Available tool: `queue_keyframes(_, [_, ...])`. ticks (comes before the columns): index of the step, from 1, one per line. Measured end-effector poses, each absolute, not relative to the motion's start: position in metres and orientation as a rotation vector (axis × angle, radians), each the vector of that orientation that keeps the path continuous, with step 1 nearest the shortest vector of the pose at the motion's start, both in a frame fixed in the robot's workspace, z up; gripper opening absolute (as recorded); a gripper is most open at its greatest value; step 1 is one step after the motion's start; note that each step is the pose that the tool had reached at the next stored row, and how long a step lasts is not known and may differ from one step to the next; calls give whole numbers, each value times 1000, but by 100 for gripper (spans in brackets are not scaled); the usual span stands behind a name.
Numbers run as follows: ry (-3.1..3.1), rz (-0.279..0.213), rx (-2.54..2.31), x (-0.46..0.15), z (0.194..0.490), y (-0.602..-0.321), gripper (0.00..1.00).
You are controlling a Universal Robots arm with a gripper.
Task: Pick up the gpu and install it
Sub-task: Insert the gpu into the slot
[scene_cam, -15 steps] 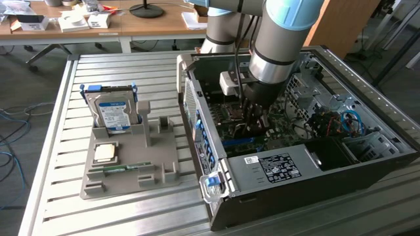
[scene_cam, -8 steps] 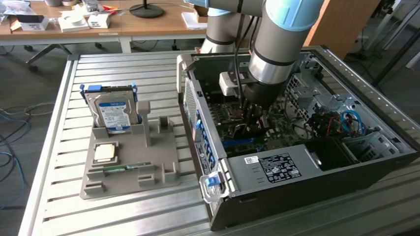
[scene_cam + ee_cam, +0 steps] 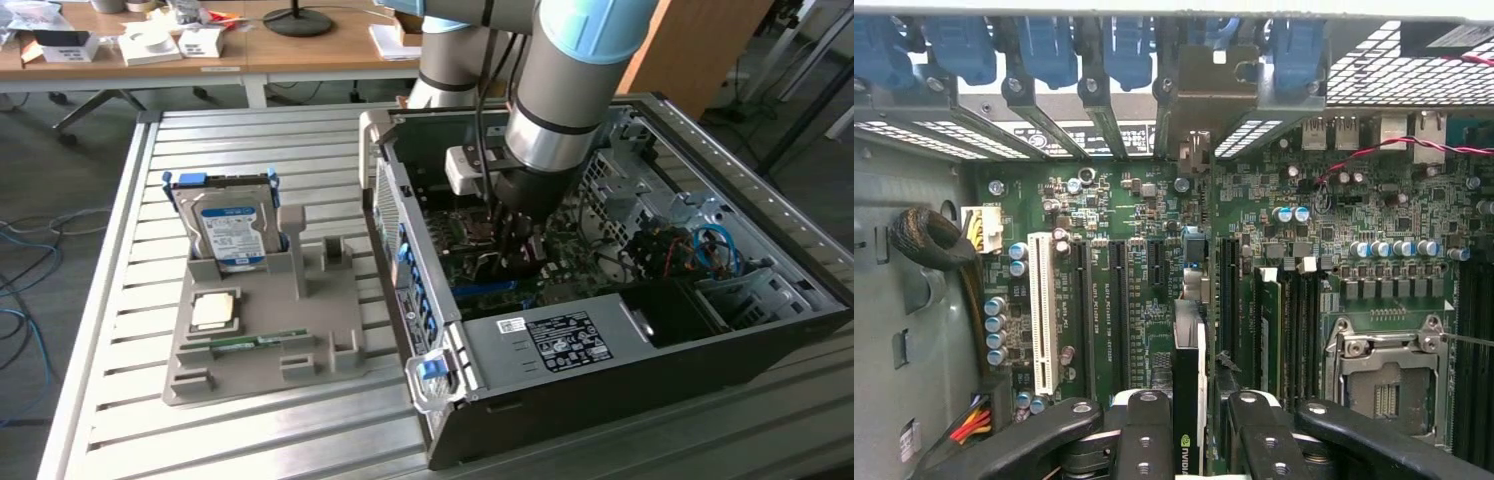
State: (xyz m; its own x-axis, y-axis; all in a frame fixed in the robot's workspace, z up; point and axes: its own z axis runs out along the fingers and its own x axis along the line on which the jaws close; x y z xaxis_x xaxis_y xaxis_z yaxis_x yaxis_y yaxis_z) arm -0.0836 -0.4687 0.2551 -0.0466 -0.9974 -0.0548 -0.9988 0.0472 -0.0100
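Gripper (image 3: pixel 1189 425) is down inside the case (image 3: pixel 601 400), over the motherboard (image 3: pixel 1144 200). My fingers (image 3: pixel 1146 432) are closed on the gpu (image 3: pixel 1188 350), one pad on each flat face. The card stands on edge between them, with the logo face just visible beside one pad.

Key relation: the gpu's long axis runs straight out from my grip toward the rear slot openings with the blue latches (image 3: pixel 1124 45). That is parallel to the long dark slots (image 3: pixel 1119 300) and the white slot (image 3: pixel 1041 310). So I judge yaw to be about right. What counts is the sideways offset between the card's lower edge and whichever slot is beneath it.

Sideways, the card sits between the dark slots and the memory slots (image 3: pixel 1269 320), with the CPU socket (image 3: pixel 1384 380) further off on the memory side. The card hides the slot directly under it, so I can't tell if the edge connector is lined up, touching or already partly in. I can't make out the bracket end either, nor whether it meets a rear opening.

The exterior view puts me mid-case, arm near vertical, with the card lost in the dark under the wrist. The hard drive (image 3: pixel 230 225) sits in the parts tray (image 3: pixel 267 330), well apart on the exterior view's left.

My read: the pick is done and the card is at the board, but I can't confirm it's seated.
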Motion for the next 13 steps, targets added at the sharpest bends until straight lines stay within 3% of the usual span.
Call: queue_keyframes(13, [2247, 48, -2132, -84, 255, -469, 26])
